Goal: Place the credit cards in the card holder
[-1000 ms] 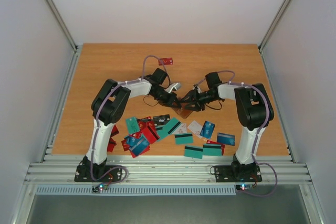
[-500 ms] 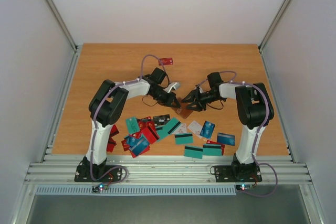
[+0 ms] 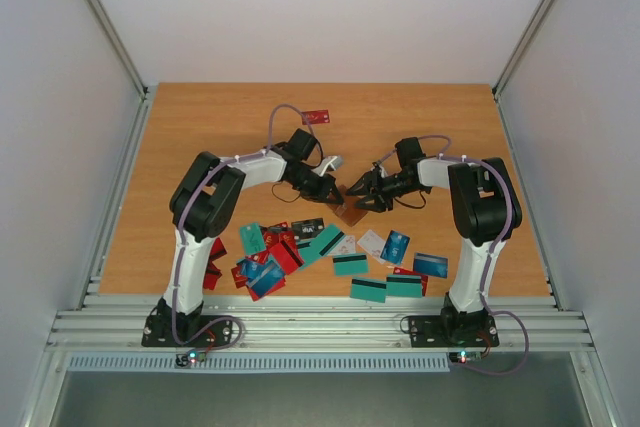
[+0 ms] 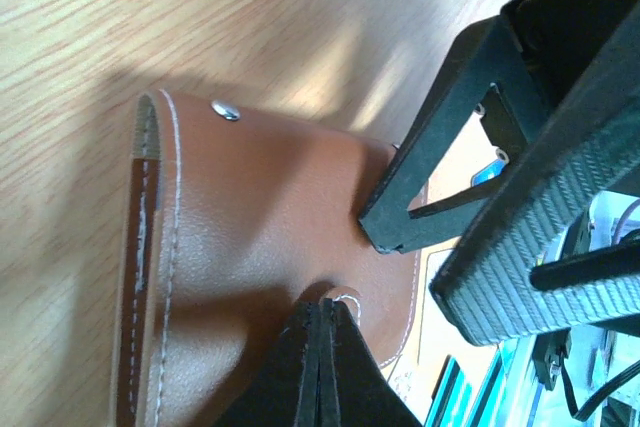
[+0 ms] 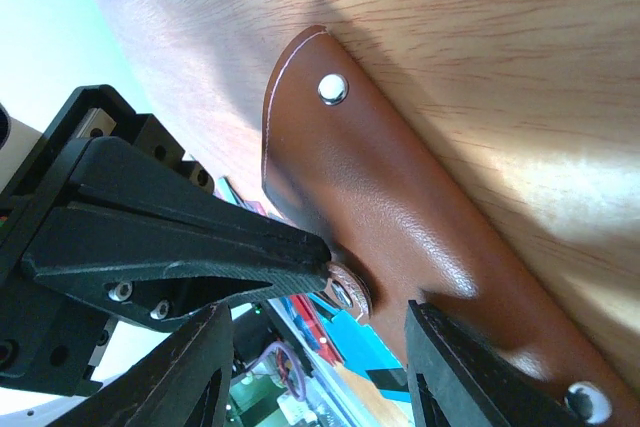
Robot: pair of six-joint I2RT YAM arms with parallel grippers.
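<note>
The brown card holder (image 3: 351,213) lies on the table between both grippers, also in the left wrist view (image 4: 250,227) and the right wrist view (image 5: 400,197). My left gripper (image 3: 337,190) is shut, its tips (image 4: 322,309) pinching the holder's flap edge by the snap. My right gripper (image 3: 360,193) is open (image 5: 315,322), its jaws astride the holder's near end, and one finger (image 4: 390,232) touches the leather. Several credit cards (image 3: 300,247) in teal, red, blue and black lie scattered near the front edge. No card is in either gripper.
One red card (image 3: 316,117) lies alone at the far side of the table. Teal cards (image 3: 385,287) lie in front of the right arm's base. White walls enclose the table on three sides.
Both grippers shifted slightly at the holder, the right wrist a little farther back. The left gripper still holds the holder and the cards have not moved.
</note>
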